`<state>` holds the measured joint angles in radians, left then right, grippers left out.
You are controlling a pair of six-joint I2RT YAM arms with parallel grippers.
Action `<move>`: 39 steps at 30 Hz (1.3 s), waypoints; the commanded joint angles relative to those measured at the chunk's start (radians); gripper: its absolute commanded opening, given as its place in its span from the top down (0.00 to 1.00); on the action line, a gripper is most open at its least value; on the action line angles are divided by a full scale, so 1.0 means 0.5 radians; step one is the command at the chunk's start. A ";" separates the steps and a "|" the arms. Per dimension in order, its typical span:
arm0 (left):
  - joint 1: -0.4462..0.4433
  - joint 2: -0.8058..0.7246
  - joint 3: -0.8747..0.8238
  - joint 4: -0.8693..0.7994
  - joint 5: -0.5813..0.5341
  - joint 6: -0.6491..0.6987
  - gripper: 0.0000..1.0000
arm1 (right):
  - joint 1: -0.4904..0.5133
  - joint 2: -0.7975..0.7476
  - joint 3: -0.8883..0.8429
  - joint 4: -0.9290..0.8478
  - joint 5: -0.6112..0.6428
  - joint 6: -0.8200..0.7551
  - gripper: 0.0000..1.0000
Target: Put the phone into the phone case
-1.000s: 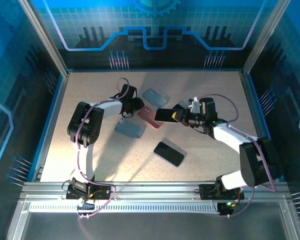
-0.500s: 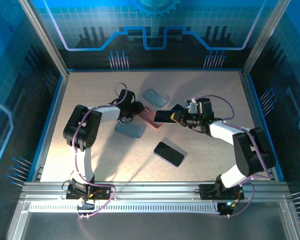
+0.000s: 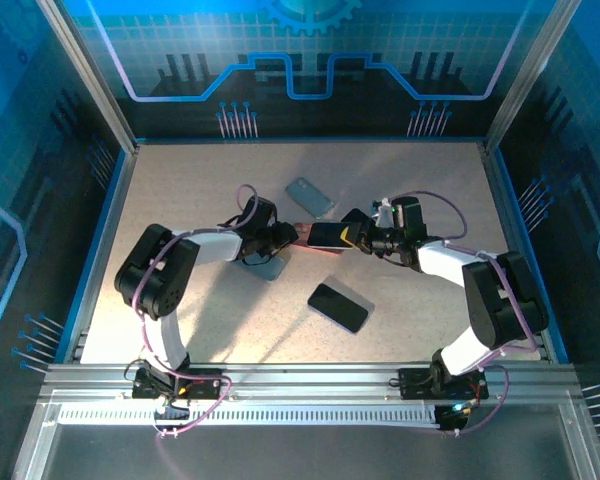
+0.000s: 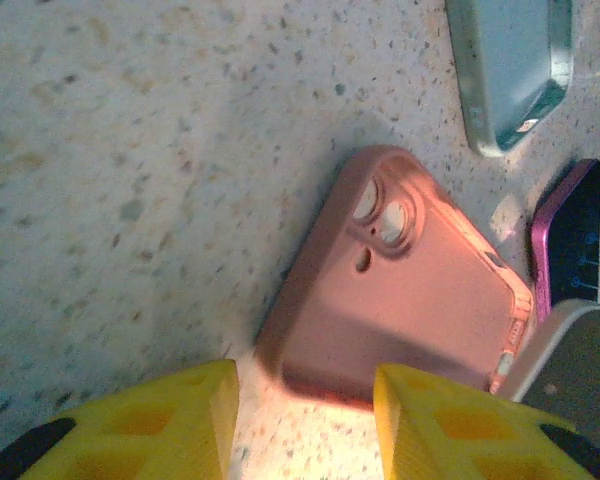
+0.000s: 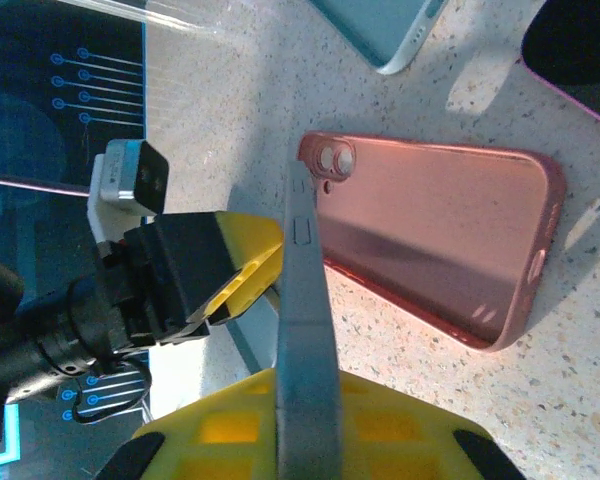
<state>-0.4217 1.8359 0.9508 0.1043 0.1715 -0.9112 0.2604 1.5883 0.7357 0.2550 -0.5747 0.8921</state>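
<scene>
- Now, seen from above, the right gripper (image 3: pixel 358 238) is clenched on a grey phone (image 3: pixel 328 236) near the middle of the table (image 3: pixel 180 180).
- That phone's long axis runs from 3 to 9 o'clock, and its free end points to 9 o'clock at the left gripper (image 3: pixel 280 240).
- From the right wrist the phone (image 5: pixel 305 330) shows edge-on between the yellow fingers (image 5: pixel 220 430). It stands over the camera-cutout end of the pink phone case (image 5: pixel 440 240).
- The case lies flat, long axis 9 to 3 o'clock in that view, cutouts at the 9 o'clock end.
- From the left wrist the left gripper (image 4: pixel 305 420) has its jaws parted and holds nothing. Its fingers sit at the camera-cutout end of the case (image 4: pixel 410 290), whose cutouts point to 12 o'clock.
- A teal case (image 4: pixel 515 70) lies near at 1 o'clock, and a purple-rimmed dark phone (image 4: pixel 570 235) sits just beside the case's 3 o'clock edge.
- From above, a black phone (image 3: pixel 338 307) lies apart at 6 o'clock.
- Bare tabletop stretches to 9 and 12 o'clock.
</scene>
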 commanded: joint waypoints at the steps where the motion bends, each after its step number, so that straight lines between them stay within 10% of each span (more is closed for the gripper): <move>1: 0.005 -0.139 -0.050 0.015 0.011 -0.031 0.59 | -0.018 0.048 0.105 0.042 -0.125 -0.061 1.00; 39: 0.116 0.173 0.162 0.132 0.000 0.068 0.62 | -0.052 0.742 0.574 -0.179 -0.314 -0.027 1.00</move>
<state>-0.3702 1.8999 1.0019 0.1429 0.1551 -0.8822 0.2317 1.9266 0.9974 0.1810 -0.7444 0.8700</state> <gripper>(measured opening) 0.382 0.132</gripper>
